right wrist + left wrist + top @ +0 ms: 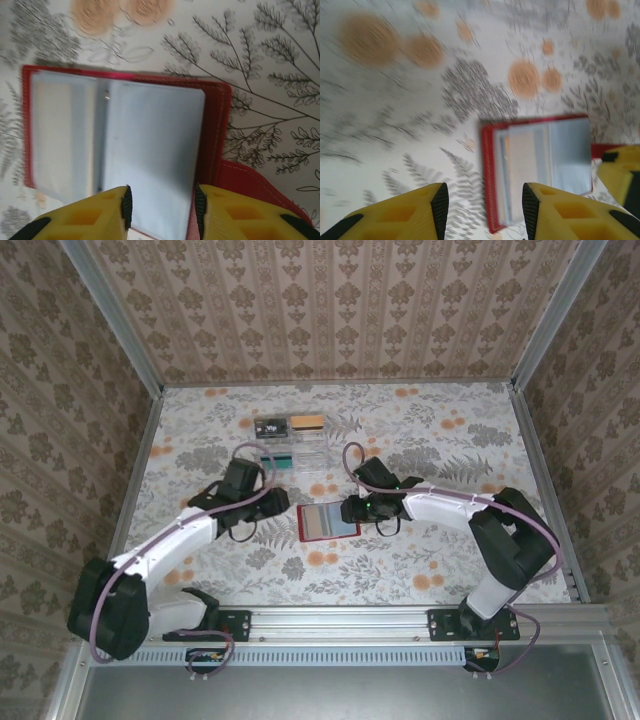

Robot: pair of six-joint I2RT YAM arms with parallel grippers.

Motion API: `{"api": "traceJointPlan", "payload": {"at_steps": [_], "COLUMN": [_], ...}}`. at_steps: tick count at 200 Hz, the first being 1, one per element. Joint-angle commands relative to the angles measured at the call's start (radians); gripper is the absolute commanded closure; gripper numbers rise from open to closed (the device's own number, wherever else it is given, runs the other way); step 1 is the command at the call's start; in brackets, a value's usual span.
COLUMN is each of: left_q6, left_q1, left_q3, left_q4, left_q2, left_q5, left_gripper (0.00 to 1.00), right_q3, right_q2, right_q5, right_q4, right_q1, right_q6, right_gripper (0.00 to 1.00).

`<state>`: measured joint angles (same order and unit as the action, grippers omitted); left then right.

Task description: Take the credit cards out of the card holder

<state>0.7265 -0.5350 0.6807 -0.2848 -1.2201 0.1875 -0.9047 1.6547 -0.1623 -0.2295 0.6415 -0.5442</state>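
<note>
The red card holder (327, 522) lies open and flat on the flowered table, its pale grey-blue inner face up. A pale tan card (522, 165) shows in its left pocket, blurred. My left gripper (484, 215) hovers at the holder's left edge (489, 180) with its jaws apart and nothing between them. My right gripper (163, 212) is over the holder's right-hand flap (155, 150), its jaws a narrow gap apart with the flat flap showing between them. The red closing tab (250, 187) sticks out beside the right finger.
Several cards (290, 440) lie flat at the back centre of the table, one dark (272, 425) and one tan (307, 423). Patterned walls close off the back and both sides. My right gripper's yellow finger (620, 175) shows beyond the holder in the left wrist view.
</note>
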Motion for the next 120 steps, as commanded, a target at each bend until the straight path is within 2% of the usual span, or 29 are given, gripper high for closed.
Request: {"api": "traceJointPlan", "payload": {"at_steps": [1, 41, 65, 92, 120], "left_q6": [0.143, 0.175, 0.173, 0.164, 0.154], "left_q1": [-0.042, -0.080, -0.092, -0.097, -0.102], "left_q3": [-0.009, 0.009, 0.030, 0.050, 0.062], "left_q4": [0.143, 0.241, 0.241, 0.218, 0.217], "left_q2": [-0.057, -0.178, -0.232, -0.272, -0.298], "left_q5": [0.063, 0.141, 0.155, 0.162, 0.173], "left_gripper": [0.54, 0.54, 0.54, 0.60, 0.60], "right_q3": [0.015, 0.008, 0.006, 0.010, 0.011], "right_q2": [0.035, 0.074, 0.080, 0.078, 0.079], "right_q5": [0.050, 0.067, 0.067, 0.070, 0.067], "right_q4": [-0.030, -0.036, -0.034, -0.034, -0.031], "right_q1": [0.014, 0.036, 0.042, 0.043, 0.043], "right_q6": [0.024, 0.027, 0.023, 0.016, 0.013], "right_gripper": [0.66, 0.73, 0.74, 0.74, 0.74]}}
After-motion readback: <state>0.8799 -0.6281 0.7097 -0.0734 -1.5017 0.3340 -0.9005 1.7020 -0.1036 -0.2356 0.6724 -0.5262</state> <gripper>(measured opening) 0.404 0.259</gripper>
